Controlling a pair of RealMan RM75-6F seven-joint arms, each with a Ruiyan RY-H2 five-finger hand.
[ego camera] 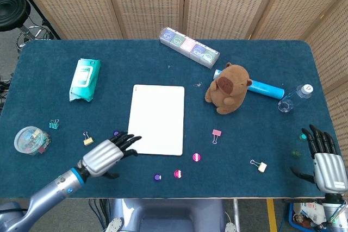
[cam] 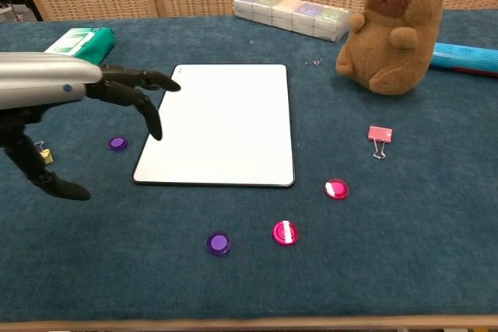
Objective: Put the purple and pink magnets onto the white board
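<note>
My left hand (ego camera: 107, 155) hovers empty, fingers spread, near the purple magnet (cam: 117, 143) just left of the white board (ego camera: 156, 119), so I judge I'm on the reach step; next: lower, pinch the other purple magnet, in front of the board.

Table cover (ego camera: 54, 36): matt blue felt-like cloth. White board (ego camera: 157, 119): smooth. Capybara toy (ego camera: 228, 88): plush. Screen (ego camera: 147, 4): woven cane.

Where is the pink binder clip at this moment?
In the head view, the pink binder clip lies on the blue table, right of the white board, in front of the brown plush toy.
</note>
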